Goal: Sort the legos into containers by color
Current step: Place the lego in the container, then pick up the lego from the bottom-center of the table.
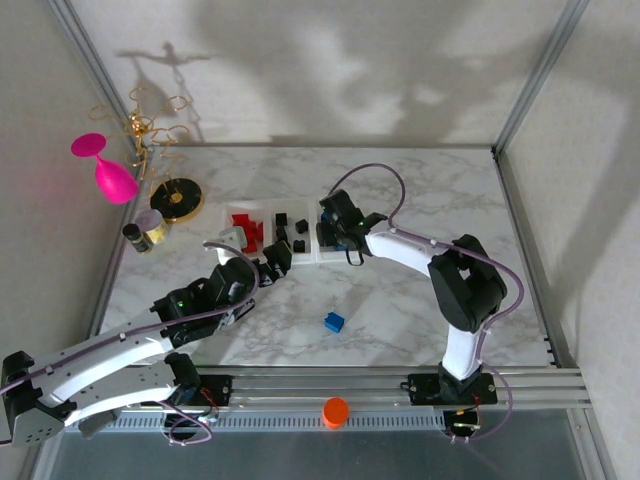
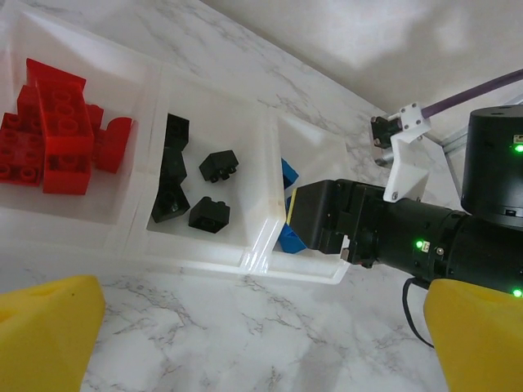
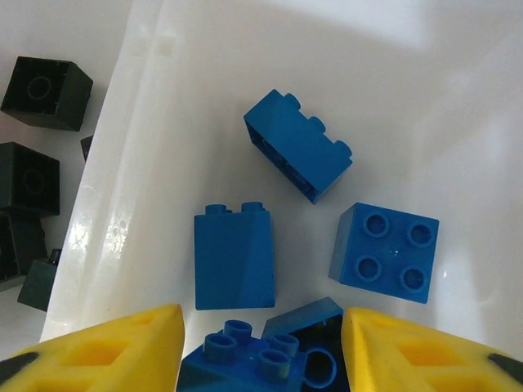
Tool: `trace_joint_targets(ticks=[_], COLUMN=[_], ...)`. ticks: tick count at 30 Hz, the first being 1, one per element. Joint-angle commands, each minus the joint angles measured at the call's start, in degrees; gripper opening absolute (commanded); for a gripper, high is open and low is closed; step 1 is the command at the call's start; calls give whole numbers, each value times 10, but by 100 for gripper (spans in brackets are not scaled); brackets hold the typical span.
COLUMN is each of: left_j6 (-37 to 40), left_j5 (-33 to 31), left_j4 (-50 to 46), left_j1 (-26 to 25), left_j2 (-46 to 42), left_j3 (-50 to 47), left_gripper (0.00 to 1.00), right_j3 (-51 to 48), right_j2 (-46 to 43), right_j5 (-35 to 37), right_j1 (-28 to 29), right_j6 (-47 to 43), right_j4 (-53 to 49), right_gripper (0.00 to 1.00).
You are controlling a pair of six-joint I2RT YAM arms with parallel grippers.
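The three joined clear containers (image 1: 248,222) lie mid-table. In the left wrist view the left tray holds red legos (image 2: 51,131), the middle tray (image 2: 245,245) black legos (image 2: 209,214), and the right one blue legos (image 2: 289,239), half hidden by the right gripper's black body. My right gripper (image 3: 261,359) hangs open inside the blue tray (image 3: 204,65), its yellow fingers (image 3: 106,351) straddling two loose blue bricks (image 3: 261,351), with three more blue bricks (image 3: 233,261) beyond. My left gripper (image 2: 261,343) is open over bare marble just in front of the trays. One blue lego (image 1: 333,322) lies on the table.
A black-and-gold disc (image 1: 180,197), a small bottle (image 1: 148,228), a pink glass (image 1: 105,170) and a gold wire stand (image 1: 150,125) crowd the back left. An orange cap (image 1: 335,411) rests on the front rail. Open marble surrounds the lone blue lego.
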Motion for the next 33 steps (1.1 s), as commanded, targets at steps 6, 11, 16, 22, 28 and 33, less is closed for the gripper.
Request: trace_joint_targets(ticks=[6,11,16,22,28,33], left_j6=[-3,-2,-6,-28,-41,-51], left_j5=[0,19,40,58,52,49], left_j4=[-15,-12,-11,-7,-7,-17], left_j1=[5,5,0,-19,-35,-40], left_j2=[-7,-5,-8,-15,-20,-33], left_j3=[-5,-2,-14,-43,-66,-78], left_gripper=[100,100,100,100,100,100], right_j3=[-21,-40,-89,-148,-213,-262], right_j2=[-106,-145,-189,-228,-271,-289], right_j5=[-6,-23,-35,-22,-37,-32], right_j1=[-1,5,29,78,138,187], right_j6=[-5,-7,-11,9,24,52], right_j4=[-9,-29,-52,-93,-98,-84], right_gripper=[56,55,57,61,71,76])
